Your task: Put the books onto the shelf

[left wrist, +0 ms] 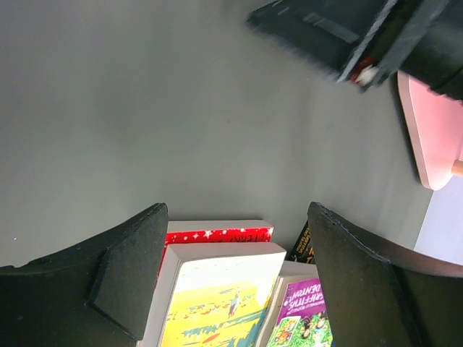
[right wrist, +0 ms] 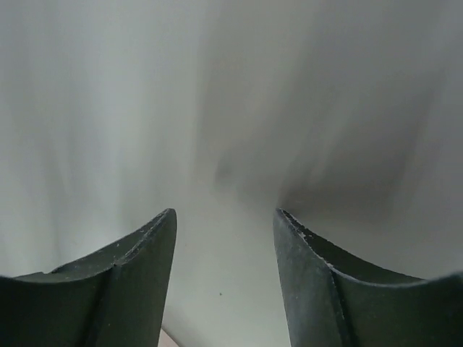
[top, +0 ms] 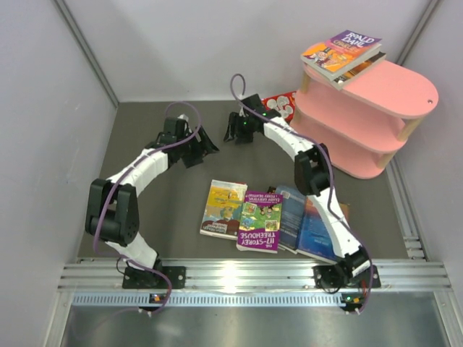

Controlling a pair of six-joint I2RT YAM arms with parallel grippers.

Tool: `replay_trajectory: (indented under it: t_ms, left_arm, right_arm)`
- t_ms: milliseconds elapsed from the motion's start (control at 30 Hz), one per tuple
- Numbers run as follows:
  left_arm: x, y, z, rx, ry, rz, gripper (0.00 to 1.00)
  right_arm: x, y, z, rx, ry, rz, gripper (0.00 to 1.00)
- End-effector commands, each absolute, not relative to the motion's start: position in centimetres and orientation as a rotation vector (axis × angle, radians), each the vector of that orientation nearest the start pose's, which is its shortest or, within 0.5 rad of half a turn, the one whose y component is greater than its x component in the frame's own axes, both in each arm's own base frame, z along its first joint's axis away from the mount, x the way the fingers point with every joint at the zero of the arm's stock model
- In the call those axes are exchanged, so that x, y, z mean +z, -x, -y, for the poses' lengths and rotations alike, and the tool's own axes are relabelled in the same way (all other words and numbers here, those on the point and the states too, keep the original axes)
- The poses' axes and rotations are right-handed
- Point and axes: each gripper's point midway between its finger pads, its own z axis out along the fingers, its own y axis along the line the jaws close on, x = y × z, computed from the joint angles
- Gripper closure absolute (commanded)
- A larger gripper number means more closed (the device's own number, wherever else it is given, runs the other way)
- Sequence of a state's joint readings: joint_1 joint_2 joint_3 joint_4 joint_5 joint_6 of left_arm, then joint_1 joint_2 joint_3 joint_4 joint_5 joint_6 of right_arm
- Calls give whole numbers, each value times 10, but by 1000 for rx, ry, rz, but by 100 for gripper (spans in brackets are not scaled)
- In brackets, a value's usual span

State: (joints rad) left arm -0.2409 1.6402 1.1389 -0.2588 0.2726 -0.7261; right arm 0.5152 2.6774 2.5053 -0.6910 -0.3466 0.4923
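Up on the top board of the pink shelf (top: pixel 396 92), at the far right of the table (top: pixel 137 130), lies a purple book (top: pixel 346 48) whose cover reads "ROALD DAHL". It rests on a second book (top: pixel 365 65) whose title cannot be read. A red book with white spots (top: pixel 281 103) lies at the foot of the shelf, partly hidden behind the right gripper (top: pixel 239 133).

The other books lie flat in a row near the arm bases. There is a yellow book (top: pixel 223 208), and touching it a purple book (top: pixel 259 220) printed "117-STOREY TREEHOUSE", upside down in the top view. Next come two blue books (top: pixel 291 215), overlapping, with the right arm crossing above them. In the left wrist view the word "DENTON" shows on the purple cover, and a red edge with white stars peeks out beyond the yellow one.

The left gripper (top: pixel 200 147) hangs over bare table with its fingers spread wide and nothing between them. The right gripper's fingers are also apart and grip nothing, facing the bare grey table top.
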Motion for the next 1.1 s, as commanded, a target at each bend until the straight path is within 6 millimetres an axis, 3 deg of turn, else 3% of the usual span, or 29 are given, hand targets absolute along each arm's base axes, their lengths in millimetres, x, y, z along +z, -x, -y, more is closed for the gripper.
replay_trajectory:
  t_ms: [0,100,133,167,200,233,267,300,367,467,500,567,633,667,767,867,967,1067]
  left_arm:
    - [154,-400,173,-803,420,-2324,17]
    - [155,-395,170,-788,424,-2326,17]
    - [159,-395,168,-781,421,-2316,17]
    - [160,-394,167,-773,421,-2319,17]
    - [162,-393,166,-766,420,-2315,17]
    - [166,-392,164,-762,417,-2303,17]
    - [168,-392,162,-751,420,-2296,17]
    - [168,-391,161,-745,423,-2296,17]
    - [171,-389,158,-724,419,-2286,17]
    - [173,-387,153,-692,424,-2285,17]
    - [172,-388,152,-682,422,-2282,17]
    - [172,-391,150,-671,427,-2271,16]
    - [173,-399,148,-653,433,-2248,16]
    - [175,-403,147,-647,423,-2242,16]
    - [178,-413,145,-631,421,-2237,16]
    - [180,-425,144,-634,420,-2232,16]
    - [178,-436,143,-651,422,-2234,16]
    - [172,-446,141,-678,432,-2252,17]
  right_arm:
    - [184,-596,-323,884,-79,-2116,44]
    - [235,-645,-303,857,-234,-1842,34]
    - [225,-661,-303,849,-260,-1797,33]
    - [226,-672,-301,844,-285,-1750,34]
    - [247,-684,-296,867,-333,-1663,34]
    - [222,-698,-291,855,-385,-1644,34]
    - [232,-706,-286,877,-420,-1558,35]
    - [228,-715,-272,861,-539,-1513,39]
    - [213,-724,-261,826,-625,-1474,42]
    - [199,-731,-246,690,-661,-1435,48]
    - [189,-733,-236,619,-695,-1451,56]
    - [170,-733,-213,524,-769,-1497,71]
    - [135,-732,-197,479,-809,-1591,86]
    - [126,-737,-182,488,-842,-1607,87]
    - [87,-730,-172,504,-852,-1766,89]
    - [60,-715,-177,554,-840,-1929,92]
    - [27,-685,-199,617,-817,-2131,94]
    - [-4,-639,-240,746,-731,-2378,94]
